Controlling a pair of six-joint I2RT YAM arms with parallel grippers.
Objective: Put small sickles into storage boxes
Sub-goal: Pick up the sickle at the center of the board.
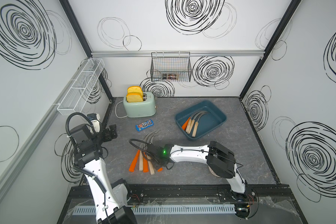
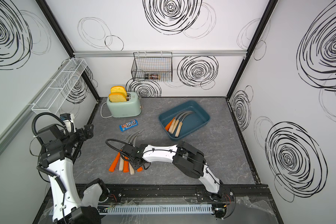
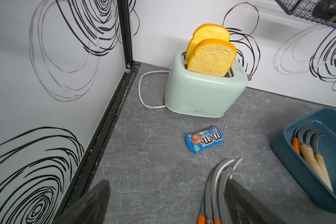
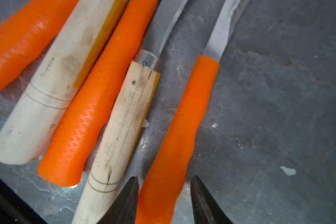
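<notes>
Left jaws hang spread wide by the wall (image 1: 37, 108). On the desk (image 1: 231, 164), five small sickles (image 1: 134, 162) lie bunched; right jaws straddle the rightmost orange handle (image 4: 175, 135), parted, not clamped. Four more lie in the storage box (image 1: 208, 121).

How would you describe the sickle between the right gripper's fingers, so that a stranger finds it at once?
From the mint toaster at the back, come forward past the candy packet to the row of five sickles on the table. It is the end one nearest the right arm, between the fingers of the right gripper. Its handle is orange; its only neighbour's is pale wood.
</notes>
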